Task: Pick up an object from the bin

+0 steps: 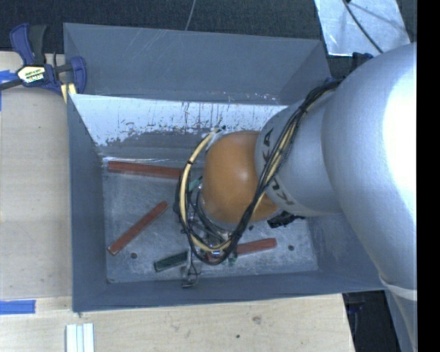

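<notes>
Gripper point(193, 268) hangs low over the bin's floor, close to the front wall, tucked beneath the orange cover point(231, 178) and a loop of cables point(187, 196); from where I stand that bundle hides its tip, so whether it is spread or closed I cannot tell; just to its left, nearly touching, a small dark green piece point(170, 261) lies flat on the floor; just to its right lies a short reddish-brown stick point(255, 246), its near end under the cables; further left a second reddish-brown stick point(137, 228) lies slantwise; beyond the gripper, along the foot of the back wall, a long reddish-brown stick point(143, 169) runs until the cover hides its end; the grey metal bin point(88, 218) has sloping walls, a scuffed, speckled floor and dark streaks down its back wall; the thick silver arm point(352, 152) comes in from the right and covers that side of the floor.
</notes>
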Action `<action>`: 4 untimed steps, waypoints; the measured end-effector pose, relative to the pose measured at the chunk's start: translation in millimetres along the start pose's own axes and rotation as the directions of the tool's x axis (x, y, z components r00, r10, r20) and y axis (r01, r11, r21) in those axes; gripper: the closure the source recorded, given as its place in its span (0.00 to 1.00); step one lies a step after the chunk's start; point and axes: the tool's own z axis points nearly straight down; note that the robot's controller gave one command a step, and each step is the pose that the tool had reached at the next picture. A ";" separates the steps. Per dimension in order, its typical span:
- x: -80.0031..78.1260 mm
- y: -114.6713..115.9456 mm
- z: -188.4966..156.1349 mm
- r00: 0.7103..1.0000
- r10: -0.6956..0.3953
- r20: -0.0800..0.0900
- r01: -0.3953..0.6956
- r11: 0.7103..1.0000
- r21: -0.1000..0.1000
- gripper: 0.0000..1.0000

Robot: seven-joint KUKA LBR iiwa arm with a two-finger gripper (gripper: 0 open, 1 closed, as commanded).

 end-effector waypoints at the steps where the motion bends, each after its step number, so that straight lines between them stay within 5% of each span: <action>1: 10.9 4.9 0.1 0.980 -0.198 0.000 0.198 0.980 0.000 1.00; 4: 12.6 4.3 -6.7 0.980 -0.198 -0.006 0.198 0.980 0.001 1.00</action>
